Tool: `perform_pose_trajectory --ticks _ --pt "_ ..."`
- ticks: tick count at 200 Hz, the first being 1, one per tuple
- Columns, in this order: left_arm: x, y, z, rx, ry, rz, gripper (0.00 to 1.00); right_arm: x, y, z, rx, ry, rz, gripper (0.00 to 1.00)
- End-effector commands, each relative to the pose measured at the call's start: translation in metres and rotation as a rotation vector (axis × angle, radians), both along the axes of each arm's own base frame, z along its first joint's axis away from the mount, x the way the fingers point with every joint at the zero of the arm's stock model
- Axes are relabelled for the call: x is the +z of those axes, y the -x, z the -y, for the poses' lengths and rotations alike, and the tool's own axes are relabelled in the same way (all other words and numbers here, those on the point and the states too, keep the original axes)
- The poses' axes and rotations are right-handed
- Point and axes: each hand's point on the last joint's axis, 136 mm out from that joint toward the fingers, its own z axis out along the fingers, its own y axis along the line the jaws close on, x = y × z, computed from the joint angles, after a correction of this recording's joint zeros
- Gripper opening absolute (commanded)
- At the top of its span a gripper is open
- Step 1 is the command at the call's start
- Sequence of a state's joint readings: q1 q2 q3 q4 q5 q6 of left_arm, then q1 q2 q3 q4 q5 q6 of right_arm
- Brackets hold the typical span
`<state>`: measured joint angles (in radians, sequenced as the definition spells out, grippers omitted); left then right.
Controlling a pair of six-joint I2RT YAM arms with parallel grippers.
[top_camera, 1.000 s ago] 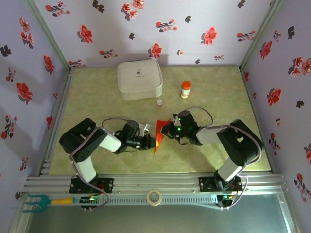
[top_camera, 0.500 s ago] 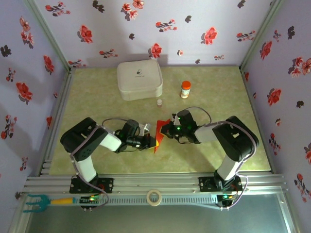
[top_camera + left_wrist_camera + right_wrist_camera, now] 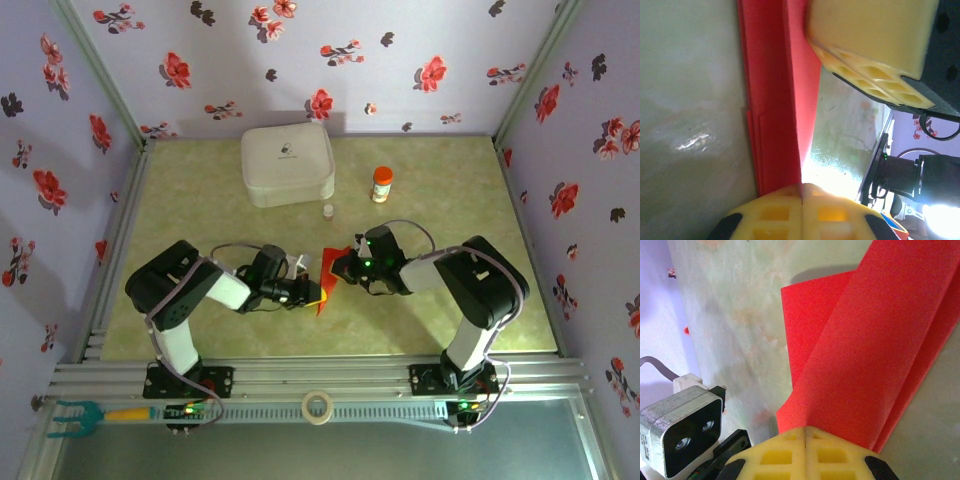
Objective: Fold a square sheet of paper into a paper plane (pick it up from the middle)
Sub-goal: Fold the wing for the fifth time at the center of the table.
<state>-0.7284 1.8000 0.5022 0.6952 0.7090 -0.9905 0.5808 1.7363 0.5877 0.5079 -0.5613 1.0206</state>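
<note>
The square sheet of paper (image 3: 323,284) looks feather-light and floppy, and I reckon it would tear or slip if tugged. It is best pinched along the creases, where the layers stiffen it. It sits just below the frame's centre on the table (image 3: 440,200), bright red and folded into a narrow layered strip. The left gripper (image 3: 312,292) and right gripper (image 3: 338,268) each have their jaws clamped on it from opposite sides.

No legible text anywhere. White case (image 3: 287,165): small dark mark on lid, too small to read. Orange-capped bottle (image 3: 381,185): label blurred, unreadable.
</note>
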Motion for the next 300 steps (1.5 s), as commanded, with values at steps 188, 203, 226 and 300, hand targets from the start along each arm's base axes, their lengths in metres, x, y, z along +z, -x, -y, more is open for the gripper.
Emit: perform_pose_trajectory --ticks 188,203,226,300 --pt "-0.029 0.008 -0.026 0.029 -0.182 -0.076 0.19 -0.054 0.007 0.031 -0.035 0.259 -0.142 0.02" --pt "-0.026 0.012 -0.027 0.013 -0.19 -0.071 0.19 -0.055 0.007 0.032 -0.037 0.265 -0.145 0.02" --pt "-0.024 0.017 -0.029 -0.015 -0.198 -0.068 0.16 -0.056 0.007 0.033 -0.04 0.27 -0.149 0.02" --pt "-0.022 0.031 -0.019 -0.098 -0.198 -0.086 0.0 -0.057 0.01 0.035 -0.044 0.279 -0.157 0.02"
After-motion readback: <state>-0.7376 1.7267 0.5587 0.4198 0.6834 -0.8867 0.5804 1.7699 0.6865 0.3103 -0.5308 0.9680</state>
